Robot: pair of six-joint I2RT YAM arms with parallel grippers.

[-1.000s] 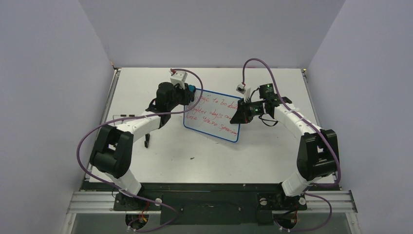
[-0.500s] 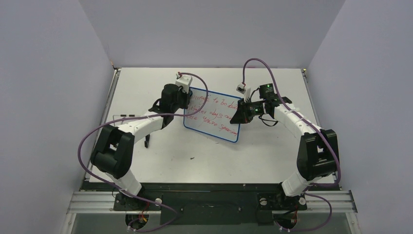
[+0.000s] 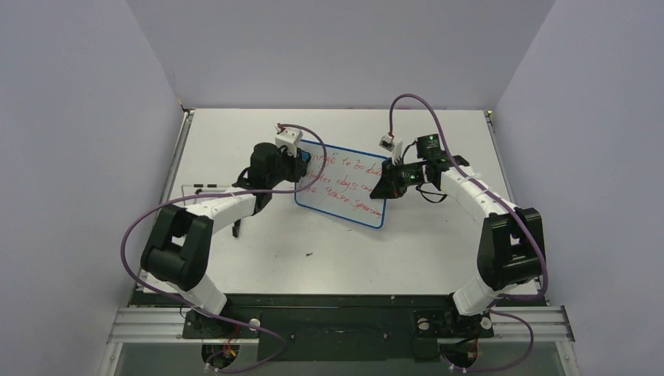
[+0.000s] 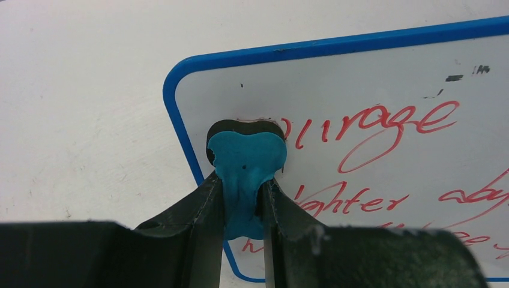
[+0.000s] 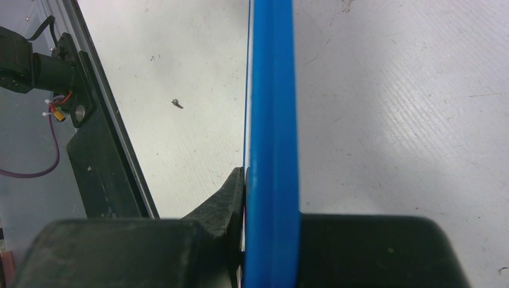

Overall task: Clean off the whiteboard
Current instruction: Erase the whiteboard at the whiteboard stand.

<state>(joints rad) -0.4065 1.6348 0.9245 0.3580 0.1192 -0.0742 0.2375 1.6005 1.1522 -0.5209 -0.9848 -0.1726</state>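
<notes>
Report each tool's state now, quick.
Left tool: closed on the blue eraser.
Right tool: closed on the edge of the whiteboard.

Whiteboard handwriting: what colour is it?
Red handwriting on the whiteboard, clearest in the left wrist view.

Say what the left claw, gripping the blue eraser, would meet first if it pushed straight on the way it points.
The face of the whiteboard. The left claw holds the eraser aimed at it near the left rim, where the red writing starts. It may already touch; depth is unclear.
</notes>
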